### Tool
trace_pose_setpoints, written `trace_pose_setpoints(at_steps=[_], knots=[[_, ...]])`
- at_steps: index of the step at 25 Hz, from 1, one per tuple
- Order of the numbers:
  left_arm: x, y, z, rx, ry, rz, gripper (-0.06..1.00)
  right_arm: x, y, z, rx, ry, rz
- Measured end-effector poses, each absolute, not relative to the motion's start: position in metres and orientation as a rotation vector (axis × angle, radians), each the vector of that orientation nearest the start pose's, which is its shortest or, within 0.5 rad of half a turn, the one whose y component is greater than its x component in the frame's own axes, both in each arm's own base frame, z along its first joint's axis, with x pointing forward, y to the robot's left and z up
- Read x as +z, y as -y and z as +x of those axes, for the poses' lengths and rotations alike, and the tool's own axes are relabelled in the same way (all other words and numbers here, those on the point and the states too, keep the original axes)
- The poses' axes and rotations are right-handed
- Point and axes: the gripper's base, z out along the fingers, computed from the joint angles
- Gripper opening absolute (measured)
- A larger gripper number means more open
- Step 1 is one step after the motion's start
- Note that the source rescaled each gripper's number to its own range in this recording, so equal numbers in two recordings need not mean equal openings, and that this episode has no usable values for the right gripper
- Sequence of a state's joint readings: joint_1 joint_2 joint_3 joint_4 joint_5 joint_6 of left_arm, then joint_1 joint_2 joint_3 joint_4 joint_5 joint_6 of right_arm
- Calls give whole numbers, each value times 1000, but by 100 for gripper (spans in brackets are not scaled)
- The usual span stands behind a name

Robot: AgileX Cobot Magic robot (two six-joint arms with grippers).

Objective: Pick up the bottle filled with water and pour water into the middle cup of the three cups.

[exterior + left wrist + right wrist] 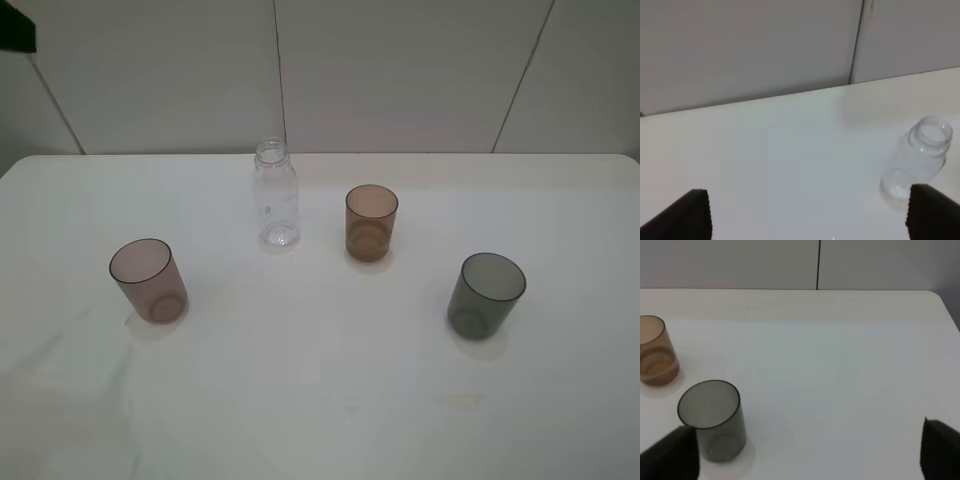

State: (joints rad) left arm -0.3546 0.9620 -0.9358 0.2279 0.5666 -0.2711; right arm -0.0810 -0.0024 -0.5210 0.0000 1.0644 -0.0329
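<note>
No labels or writing readable. Bottle (275, 194) upright, uncapped, on white tabletop (320, 400), just left of amber middle cup (371, 222). Pink cup (149, 279) and grey cup (485, 294) flank, nearer the camera; all look empty. Left end effector (807, 212) released, fingers spread; right end effector (807, 455) likewise, holding nothing.

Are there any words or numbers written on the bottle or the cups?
None: no words, numbers or signs show anywhere.
Bottle: clear, no label.
Pink cup: plain.
Amber cup: plain.
Grey cup: plain.
Table and wall: bare.
</note>
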Motion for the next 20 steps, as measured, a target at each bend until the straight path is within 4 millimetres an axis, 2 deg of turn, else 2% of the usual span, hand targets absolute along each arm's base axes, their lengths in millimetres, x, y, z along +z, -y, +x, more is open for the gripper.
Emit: trace_pose_setpoints(at_steps=[4, 9, 13, 15, 17, 20], knots=[[382, 32, 123, -162, -2063, 146, 100, 283, -1, -8, -72, -2025, 49], [381, 5, 43, -227, -2097, 86, 100, 283, -1, -8, -72, -2025, 49], [377, -10, -12, -289, -1965, 142, 100, 283, -1, -8, -72, -2025, 49], [373, -16, -41, -279, -1834, 268, 100, 283, -1, -8, -72, -2025, 49], [367, -17, -53, -270, -1773, 357, 100, 283, -1, -8, -72, -2025, 49], [350, -12, -56, -299, -1766, 427, 100, 283, -1, -8, -72, -2025, 49]])
